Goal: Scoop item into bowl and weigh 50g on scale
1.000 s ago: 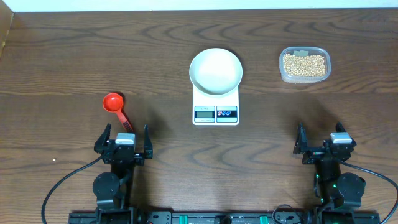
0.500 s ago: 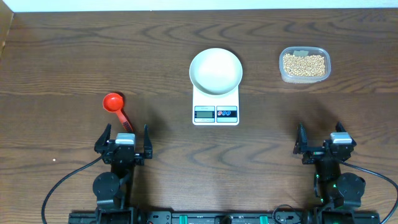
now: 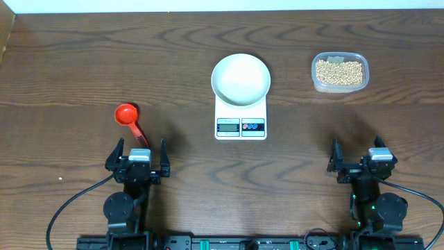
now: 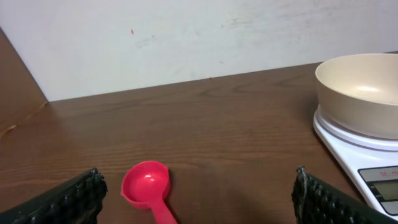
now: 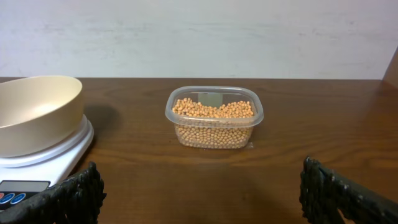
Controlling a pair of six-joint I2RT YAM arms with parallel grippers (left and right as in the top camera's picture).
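Note:
The white bowl stands empty on the white scale at the table's middle; both show in the left wrist view and the right wrist view. Tan beans fill a clear plastic tub at the back right, also in the right wrist view. A red scoop lies at the left, just ahead of my left gripper, and shows in the left wrist view. My left gripper is open and empty. My right gripper is open and empty near the front edge.
The table is dark brown wood. A pale wall runs along its far edge. A brown side board stands at the far left.

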